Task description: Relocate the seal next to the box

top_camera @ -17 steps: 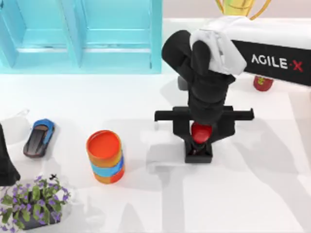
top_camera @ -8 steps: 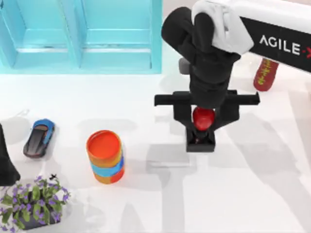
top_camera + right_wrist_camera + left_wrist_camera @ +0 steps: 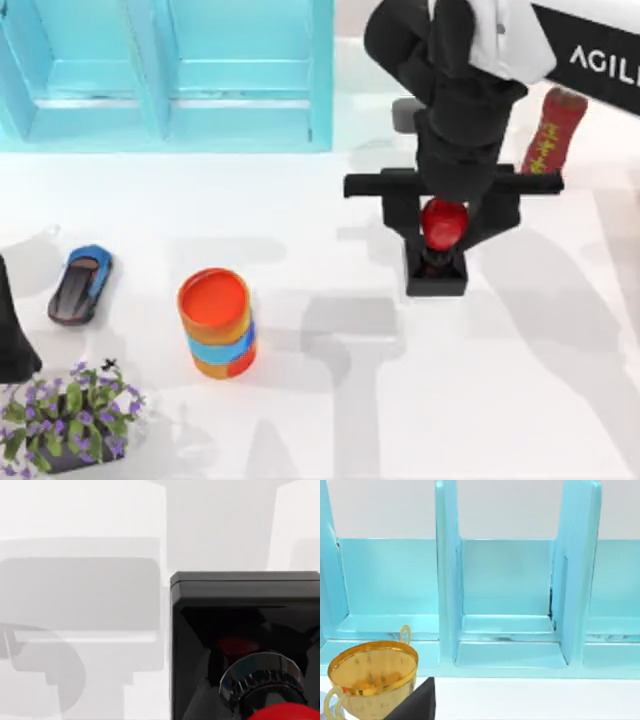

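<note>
Turquoise box (image 3: 165, 75) is sitting along the desk's far left edge, but you are not aiming there. Your right gripper (image 3: 443, 228) is pinching the seal (image 3: 437, 262) by its red knob, carrying it right of centre, well apart from the box.

Top view straight down over tabletop (image 3: 520, 400), left wrist level toward blue shelf (image 3: 507, 630), right wrist close above seal (image 3: 245, 645), shared with top
</note>
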### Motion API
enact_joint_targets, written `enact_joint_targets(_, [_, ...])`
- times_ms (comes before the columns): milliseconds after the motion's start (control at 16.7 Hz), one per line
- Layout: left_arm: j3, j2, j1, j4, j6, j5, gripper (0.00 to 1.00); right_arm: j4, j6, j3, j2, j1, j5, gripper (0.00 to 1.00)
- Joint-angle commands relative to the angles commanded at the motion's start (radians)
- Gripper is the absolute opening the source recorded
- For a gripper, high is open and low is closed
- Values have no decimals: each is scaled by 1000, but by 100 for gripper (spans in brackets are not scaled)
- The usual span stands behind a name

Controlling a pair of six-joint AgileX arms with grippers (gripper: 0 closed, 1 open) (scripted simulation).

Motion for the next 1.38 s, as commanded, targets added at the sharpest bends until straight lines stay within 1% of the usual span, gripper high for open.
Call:
enact_joint_targets(180, [0, 0, 0, 0, 0, 0, 100, -53, -127, 18, -33, -122, 0, 0])
enact_joint_targets(420, [0, 0, 0, 0, 0, 0, 100, -120, -240, 42, -76, -244, 0, 0])
enact_joint_targets(660, [0, 0, 0, 0, 0, 0, 100, -194, -420, 66, -119, -421, -1, 0])
enact_joint_targets(780, [0, 0, 0, 0, 0, 0, 100, -231, -477, 79, -148, -475, -1, 0])
enact_joint_targets(1140, [0, 0, 0, 0, 0, 0, 100, -237, -492, 78, -156, -487, 0, 0])
enact_joint_targets(1380, [0, 0, 0, 0, 0, 0, 100, -161, -492, -1, -166, -486, -1, 0])
